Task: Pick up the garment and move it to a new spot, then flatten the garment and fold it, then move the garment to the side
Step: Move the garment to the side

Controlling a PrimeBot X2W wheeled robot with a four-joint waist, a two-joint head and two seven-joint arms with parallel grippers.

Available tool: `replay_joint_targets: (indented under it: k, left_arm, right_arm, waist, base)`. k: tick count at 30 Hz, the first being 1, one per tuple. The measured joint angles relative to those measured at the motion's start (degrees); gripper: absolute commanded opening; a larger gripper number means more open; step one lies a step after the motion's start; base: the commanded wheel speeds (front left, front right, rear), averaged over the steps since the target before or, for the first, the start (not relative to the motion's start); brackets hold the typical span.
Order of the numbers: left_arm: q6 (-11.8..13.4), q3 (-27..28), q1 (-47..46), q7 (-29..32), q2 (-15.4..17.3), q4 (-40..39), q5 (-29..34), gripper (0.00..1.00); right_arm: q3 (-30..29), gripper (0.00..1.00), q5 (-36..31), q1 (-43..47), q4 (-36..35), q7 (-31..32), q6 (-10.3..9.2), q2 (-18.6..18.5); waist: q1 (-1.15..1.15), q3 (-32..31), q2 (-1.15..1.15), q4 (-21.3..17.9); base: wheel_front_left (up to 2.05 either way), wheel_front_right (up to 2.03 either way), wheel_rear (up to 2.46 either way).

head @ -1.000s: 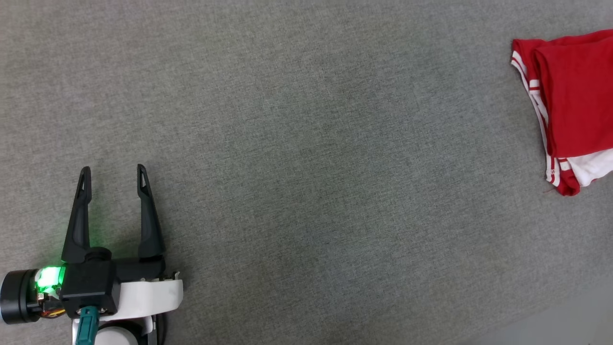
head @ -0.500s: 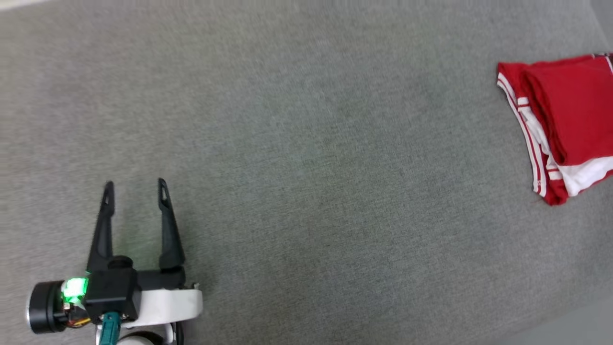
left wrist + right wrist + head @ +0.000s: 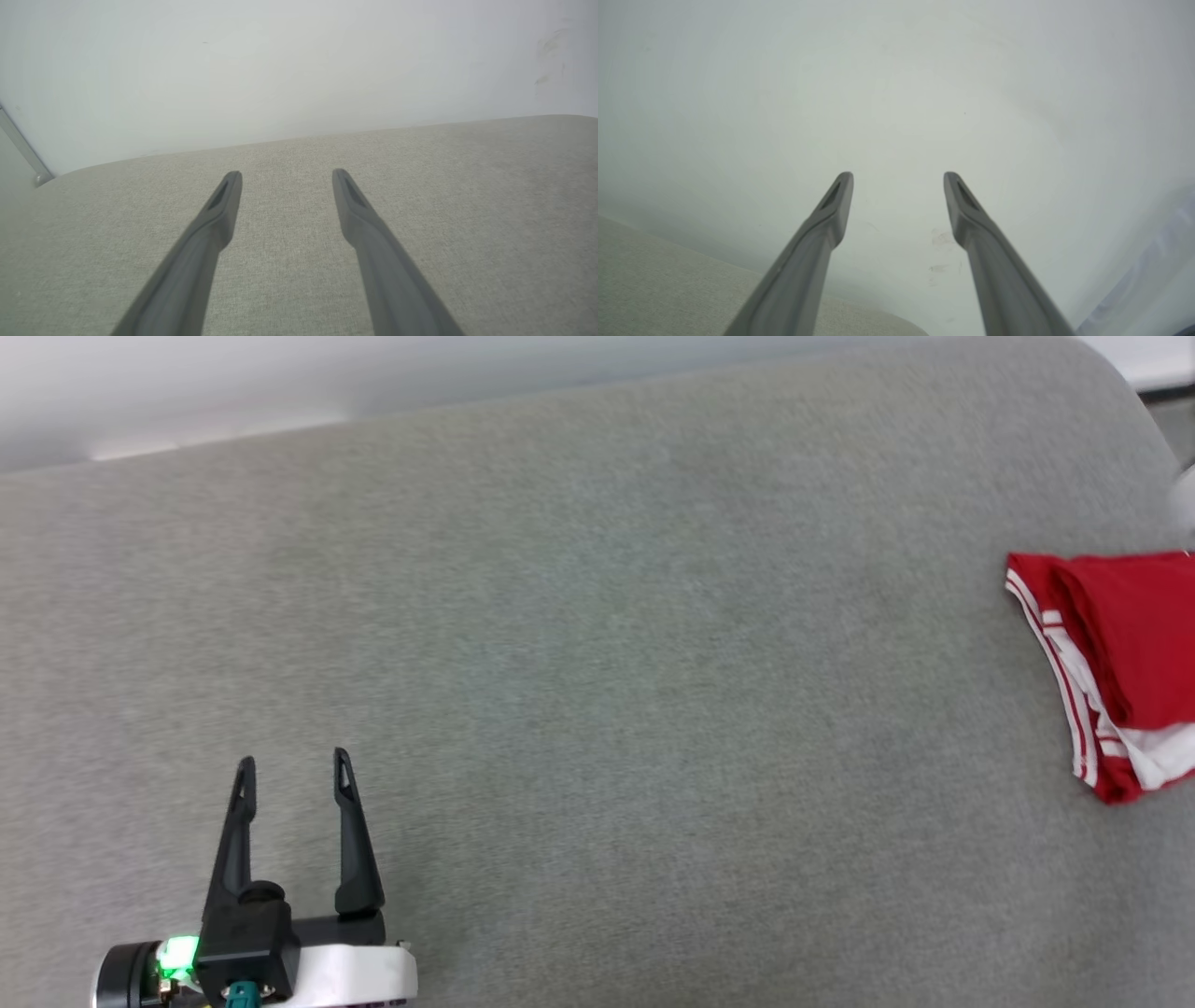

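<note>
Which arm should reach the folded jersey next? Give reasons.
Right, likely: the red jersey lies at the grey cushion's far right; the open left gripper sits far across, lower left.

You see the worktop (image 3: pixel 597 663) covered in grey woven cloth, matt and finely rough. The garment (image 3: pixel 1134 635) is soft matt red cloth with white striped trim. The left hand (image 3: pixel 294 758) has matt dark plastic fingers (image 3: pixel 350 831); its wrist shell (image 3: pixel 345 975) looks smooth, pale, faintly glossy. The wall (image 3: pixel 280 373) is smooth and matt
</note>
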Motion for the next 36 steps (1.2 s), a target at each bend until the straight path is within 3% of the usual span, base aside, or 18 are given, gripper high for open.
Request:
replay_joint_targets:
  k: [6,16,25,36]
  left_arm:
    - [-0.3,0.0,1.3,0.0,-0.6,1.1,-0.2,1.00]
    - [-1.5,0.2,4.0,0.0,-1.1,2.8,-0.5,1.00]
    - [-2.4,1.0,6.9,0.0,-1.6,4.3,-0.6,1.00]
    - [-4.5,1.4,9.7,0.0,-2.1,5.4,-1.2,1.00]
  right_arm:
    - [-1.6,1.00,-1.6,12.9,-11.8,0.0,0.00,9.5]
    - [-3.6,1.00,-1.0,33.0,-17.1,0.0,0.00,18.3]
    - [-6.4,1.00,-1.1,46.9,-22.0,0.0,-0.01,21.5]
    - [-7.4,1.00,-0.1,55.9,-26.9,0.0,-0.01,22.5]
  waist:
    - [0.00,-3.5,0.00,2.9]
    - [-0.01,-8.4,0.00,6.6]
    - [-0.01,-12.5,0.00,7.7]
    - [-0.01,-16.3,0.00,8.7]
  base:
    - [0.00,0.00,0.00]
    - [0.00,0.00,0.00]
    - [0.00,0.00,0.00]
    - [0.00,0.00,0.00]
